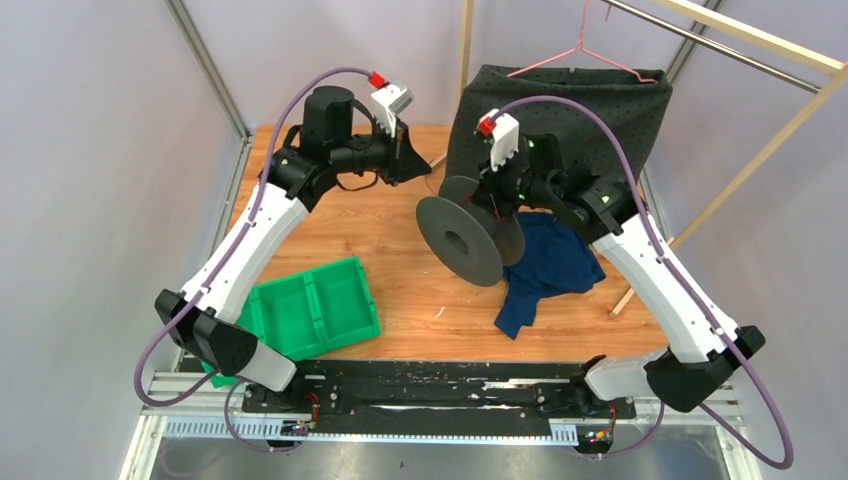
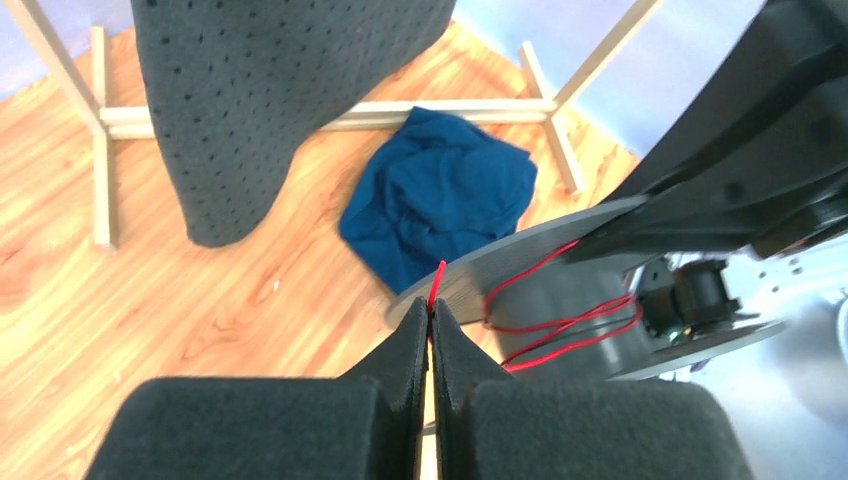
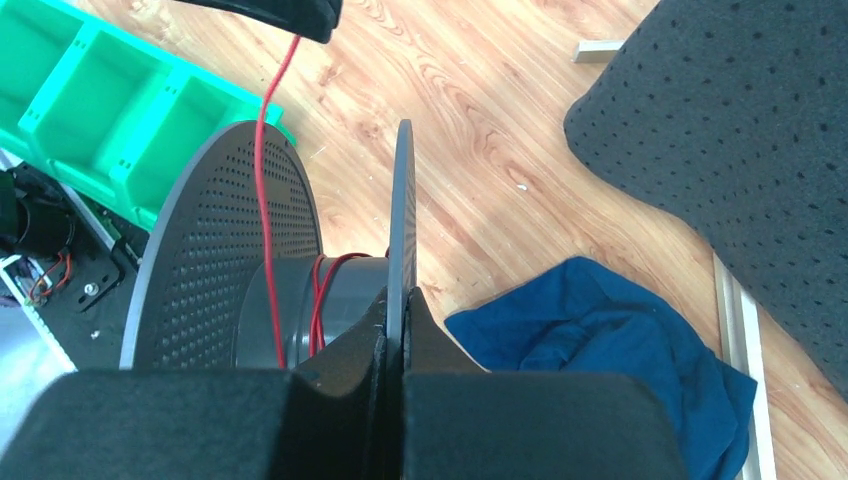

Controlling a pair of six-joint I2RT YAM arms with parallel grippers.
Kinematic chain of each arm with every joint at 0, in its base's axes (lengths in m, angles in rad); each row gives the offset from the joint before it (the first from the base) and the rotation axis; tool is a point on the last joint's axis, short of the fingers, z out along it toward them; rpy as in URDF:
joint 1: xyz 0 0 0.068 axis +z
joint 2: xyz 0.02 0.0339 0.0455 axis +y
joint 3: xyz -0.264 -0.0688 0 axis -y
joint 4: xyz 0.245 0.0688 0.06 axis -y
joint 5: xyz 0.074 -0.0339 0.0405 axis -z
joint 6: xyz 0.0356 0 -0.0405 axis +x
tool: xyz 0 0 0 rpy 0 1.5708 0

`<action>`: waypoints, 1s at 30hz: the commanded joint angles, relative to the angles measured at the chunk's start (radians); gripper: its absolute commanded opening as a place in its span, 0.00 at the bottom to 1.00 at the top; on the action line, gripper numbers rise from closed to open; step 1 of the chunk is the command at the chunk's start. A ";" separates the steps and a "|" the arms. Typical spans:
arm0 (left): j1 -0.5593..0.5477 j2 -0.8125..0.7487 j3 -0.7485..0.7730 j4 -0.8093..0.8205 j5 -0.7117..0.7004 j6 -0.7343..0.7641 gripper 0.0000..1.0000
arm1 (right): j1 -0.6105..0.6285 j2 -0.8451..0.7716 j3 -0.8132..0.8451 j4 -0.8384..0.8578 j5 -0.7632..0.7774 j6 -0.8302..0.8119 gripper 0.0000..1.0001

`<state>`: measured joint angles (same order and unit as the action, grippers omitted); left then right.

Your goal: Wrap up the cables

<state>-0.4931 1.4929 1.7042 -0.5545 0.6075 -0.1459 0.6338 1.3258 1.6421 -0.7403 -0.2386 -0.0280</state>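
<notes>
Remote view from my console: my left gripper [image 2: 432, 303] pinches the red cable [image 3: 261, 180] between its pressed-together fingertips. The strand runs straight to the grey spool [image 1: 460, 240], where a few turns lie around the hub. My right gripper [image 3: 400, 297] is clamped on the thin edge of one flange. The spool stands on edge over the wooden table [image 1: 400, 290], just beside a crumpled blue cloth [image 1: 545, 265].

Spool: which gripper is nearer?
Right. The right gripper is clamped on a flange of the spool; the left gripper sits apart from it, pinching the red cable that runs to its hub.
</notes>
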 commanded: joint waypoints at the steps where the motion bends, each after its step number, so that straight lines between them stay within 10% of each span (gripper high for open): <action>1: 0.010 -0.057 -0.109 0.002 0.048 0.136 0.00 | -0.008 -0.032 0.005 -0.015 -0.088 -0.002 0.01; 10: 0.011 -0.402 -0.622 0.538 0.046 0.313 0.00 | -0.238 0.056 0.063 -0.054 -0.614 0.255 0.01; 30: 0.011 -0.430 -0.788 0.539 0.099 0.678 0.00 | -0.317 0.132 0.027 0.252 -0.774 0.816 0.01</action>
<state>-0.4698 1.0679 0.9497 0.0074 0.6792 0.4328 0.3317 1.4487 1.6489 -0.6407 -0.9661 0.5869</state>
